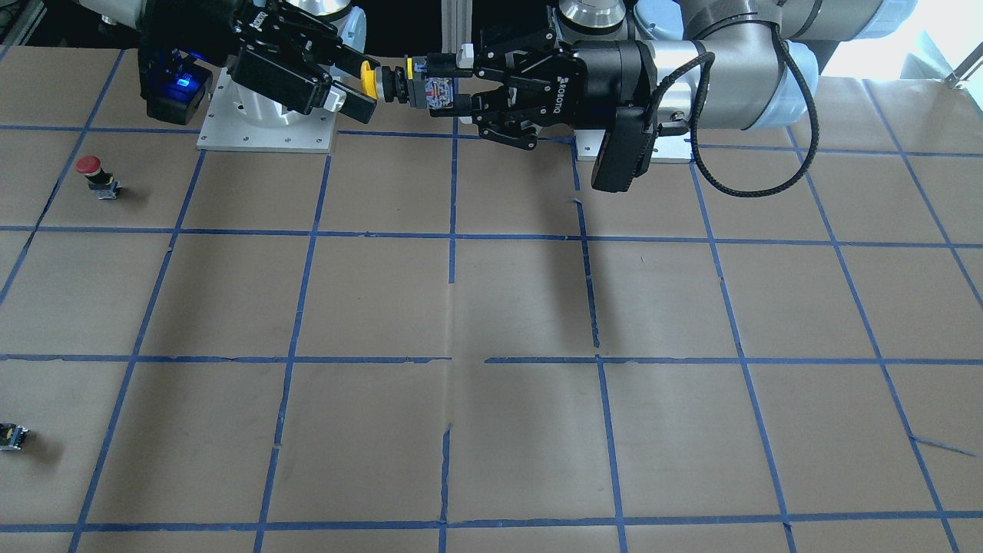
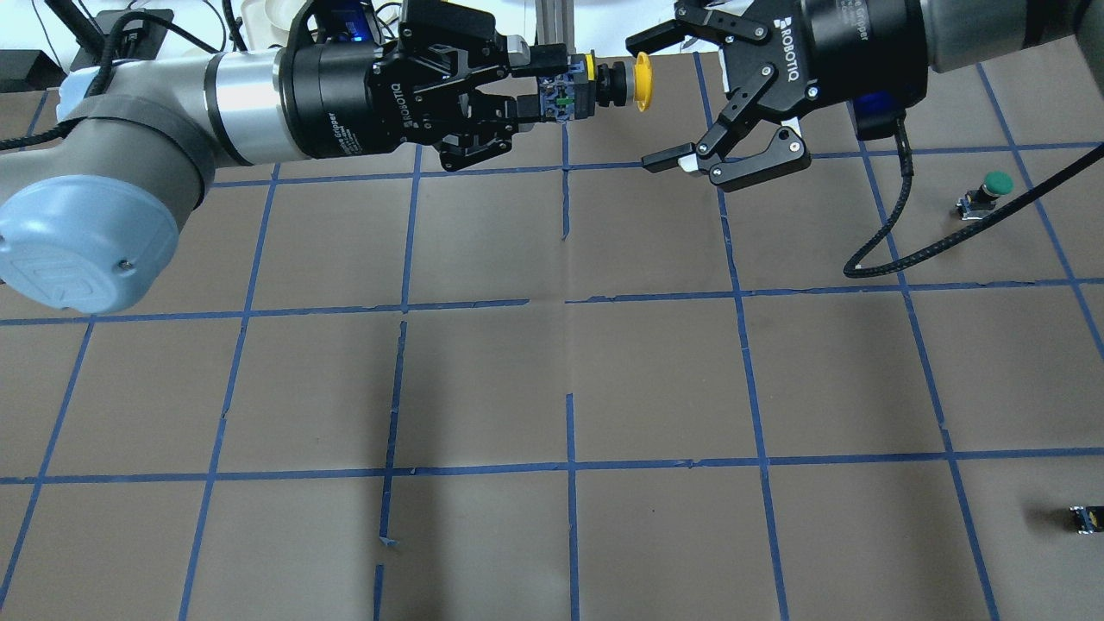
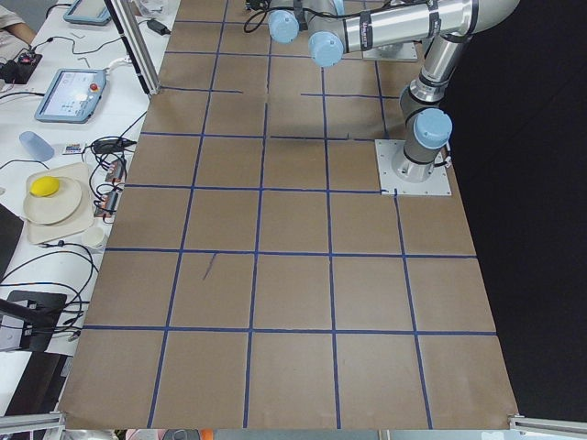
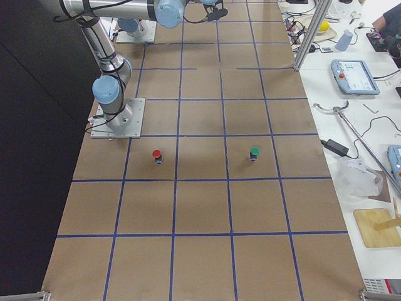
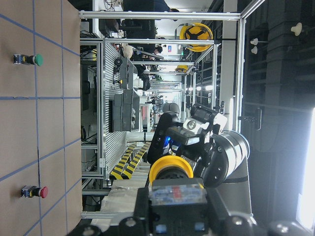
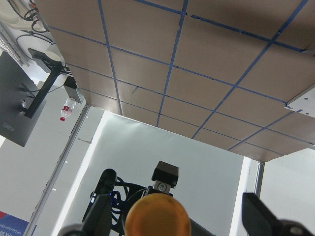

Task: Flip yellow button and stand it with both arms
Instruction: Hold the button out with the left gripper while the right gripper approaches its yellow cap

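Observation:
The yellow button (image 2: 604,84) is held level in the air above the table's back edge, near the robot's base. My left gripper (image 2: 550,84) is shut on its block body (image 1: 435,88). The yellow cap (image 1: 369,81) points toward my right gripper (image 2: 655,102), which is wide open with its fingertips on either side of the cap, not touching it. In the left wrist view the cap (image 5: 171,169) shows beyond the body, with the right gripper behind it. In the right wrist view the cap (image 6: 157,222) sits between the spread fingers (image 6: 101,219).
A red-capped button (image 1: 96,175) and a green-capped button (image 2: 987,191) stand on the brown, blue-taped table on the robot's right side. The arm base plates (image 1: 265,130) lie below the grippers.

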You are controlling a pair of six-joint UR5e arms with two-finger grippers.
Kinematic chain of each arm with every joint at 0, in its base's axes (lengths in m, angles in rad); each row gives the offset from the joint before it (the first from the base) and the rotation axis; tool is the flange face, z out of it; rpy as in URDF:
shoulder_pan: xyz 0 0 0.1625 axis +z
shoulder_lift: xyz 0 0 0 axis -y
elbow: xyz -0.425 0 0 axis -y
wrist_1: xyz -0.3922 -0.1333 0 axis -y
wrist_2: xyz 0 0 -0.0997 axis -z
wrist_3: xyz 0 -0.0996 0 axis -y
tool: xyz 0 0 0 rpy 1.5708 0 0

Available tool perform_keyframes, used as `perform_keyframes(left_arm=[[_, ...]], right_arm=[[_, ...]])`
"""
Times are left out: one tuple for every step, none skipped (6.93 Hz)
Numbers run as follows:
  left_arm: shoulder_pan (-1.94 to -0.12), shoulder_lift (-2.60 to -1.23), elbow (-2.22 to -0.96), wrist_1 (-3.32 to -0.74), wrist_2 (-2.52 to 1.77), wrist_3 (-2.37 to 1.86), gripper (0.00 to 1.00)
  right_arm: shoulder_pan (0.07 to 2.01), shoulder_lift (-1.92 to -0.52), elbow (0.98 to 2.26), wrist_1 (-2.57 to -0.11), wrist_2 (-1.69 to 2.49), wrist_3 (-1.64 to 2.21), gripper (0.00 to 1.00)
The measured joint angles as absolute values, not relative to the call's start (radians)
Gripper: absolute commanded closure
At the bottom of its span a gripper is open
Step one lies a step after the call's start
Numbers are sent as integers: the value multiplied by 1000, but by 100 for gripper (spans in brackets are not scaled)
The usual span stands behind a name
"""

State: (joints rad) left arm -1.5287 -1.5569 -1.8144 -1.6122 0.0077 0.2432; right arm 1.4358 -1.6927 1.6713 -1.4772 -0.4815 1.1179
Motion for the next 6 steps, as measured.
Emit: perform_keyframes(left_arm=[[-1529, -1558, -1815, -1612, 8, 244, 84], [-1529, -1557, -1815, -1611, 8, 245, 84], [-1529, -1557, -1815, -1609, 8, 244, 84], [-1529, -1557, -1815, -1608, 9, 244, 84], [-1529, -1558, -1816, -1608, 10, 244, 84], [-1529, -1559, -1817, -1608, 11, 245, 84]], right_arm=[[1436, -1694, 1672, -1477, -465, 1128, 12], [1436, -1694, 1672, -1477, -456, 1133, 22], [1437, -1696, 1673, -1477, -453, 1134, 42], [1438, -1697, 1673, -1477, -451, 1135, 63], [1438, -1698, 1673, -1477, -451, 1135, 73], [1437, -1698, 1673, -1477, -450, 1135, 75]])
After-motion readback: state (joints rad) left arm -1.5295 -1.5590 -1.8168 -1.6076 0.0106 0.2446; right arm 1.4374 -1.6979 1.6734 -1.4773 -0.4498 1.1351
